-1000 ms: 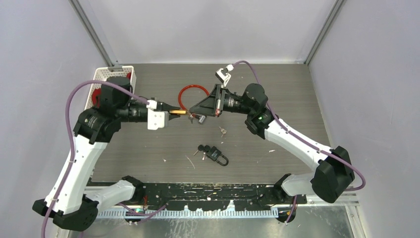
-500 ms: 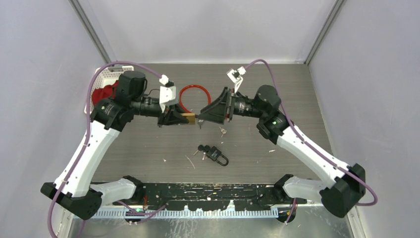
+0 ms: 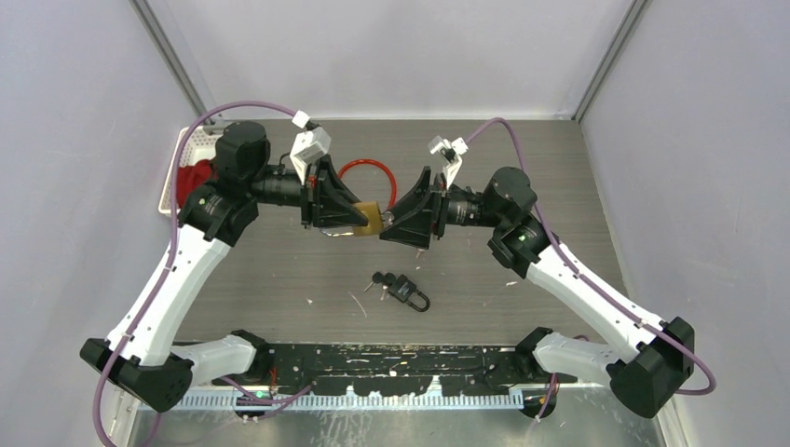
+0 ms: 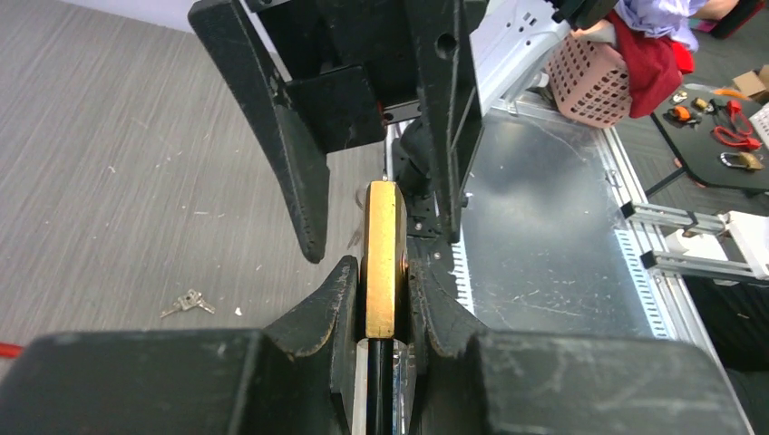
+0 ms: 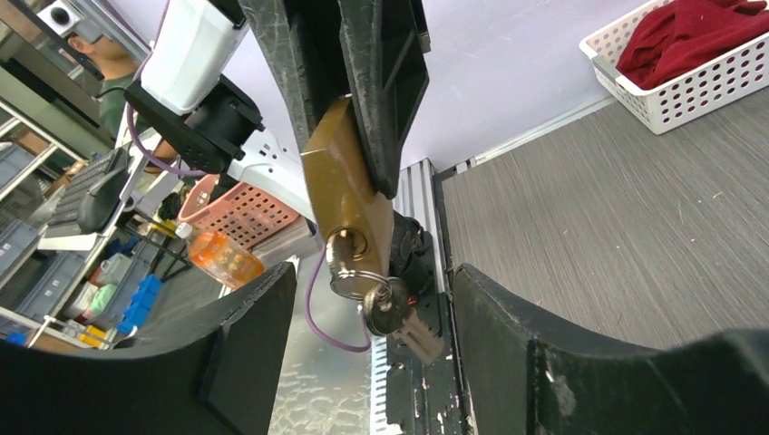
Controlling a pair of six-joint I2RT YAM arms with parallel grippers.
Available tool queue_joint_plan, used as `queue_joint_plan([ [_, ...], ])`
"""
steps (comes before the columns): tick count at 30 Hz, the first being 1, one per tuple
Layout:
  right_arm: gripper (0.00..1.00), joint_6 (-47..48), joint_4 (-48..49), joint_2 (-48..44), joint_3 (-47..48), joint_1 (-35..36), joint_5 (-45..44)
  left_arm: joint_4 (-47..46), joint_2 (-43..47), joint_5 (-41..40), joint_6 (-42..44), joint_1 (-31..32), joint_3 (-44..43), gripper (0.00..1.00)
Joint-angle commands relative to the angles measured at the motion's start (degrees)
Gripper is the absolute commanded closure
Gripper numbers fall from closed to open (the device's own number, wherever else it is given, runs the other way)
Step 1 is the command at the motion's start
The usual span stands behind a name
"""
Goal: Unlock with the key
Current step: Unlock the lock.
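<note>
My left gripper (image 3: 357,222) is shut on a brass padlock (image 3: 372,221), held edge-on between its pads (image 4: 381,258). A key (image 5: 349,261) sits in the lock's keyhole at the bottom end, and a second key (image 5: 399,323) dangles from its ring. My right gripper (image 3: 395,223) faces the padlock and stands open. Its fingers (image 5: 249,349) flank the keys without touching them. In the left wrist view the right gripper's two black fingers (image 4: 295,163) hang just beyond the padlock.
A black padlock (image 3: 407,291) with keys lies on the table in front of the arms. A red cable loop (image 3: 359,172) lies behind the grippers. A white basket (image 3: 189,142) with red cloth stands at the far left. Small loose keys (image 4: 188,302) lie on the table.
The right gripper has opened off the key and drawn back slightly. The left arm has turned and shifted right with the padlock still in its grip.
</note>
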State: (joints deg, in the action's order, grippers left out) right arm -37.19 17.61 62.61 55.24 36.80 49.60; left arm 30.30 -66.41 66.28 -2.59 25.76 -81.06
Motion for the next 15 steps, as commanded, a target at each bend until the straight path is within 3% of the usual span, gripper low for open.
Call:
queue_joint_plan([
  [1, 0.33, -0.78, 5.55, 1.13, 0.89, 1.23, -0.02, -9.29, 1.07, 4.23, -4.87, -0.27, -0.5, 1.0],
  [4, 0.4, -1.51, 6.83, 2.99, 2.52, 3.14, -0.34, -9.72, 1.11, 3.61, -5.11, -0.35, -0.42, 1.0],
  [11, 0.77, -4.44, 8.4, 5.32, 2.57, 4.78, -2.19, -9.68, 1.52, 1.92, -5.08, -0.36, -0.1, 1.0],
  [14, 0.78, -4.55, 7.93, 4.37, 1.83, 4.71, -4.76, -7.49, 1.96, 0.32, -3.95, -0.64, 0.35, 1.0],
  [15, 0.72, -4.6, 7.37, 4.18, 1.83, 4.67, -5.57, -7.19, 2.08, 0.34, -3.97, -0.82, 0.66, 1.0],
])
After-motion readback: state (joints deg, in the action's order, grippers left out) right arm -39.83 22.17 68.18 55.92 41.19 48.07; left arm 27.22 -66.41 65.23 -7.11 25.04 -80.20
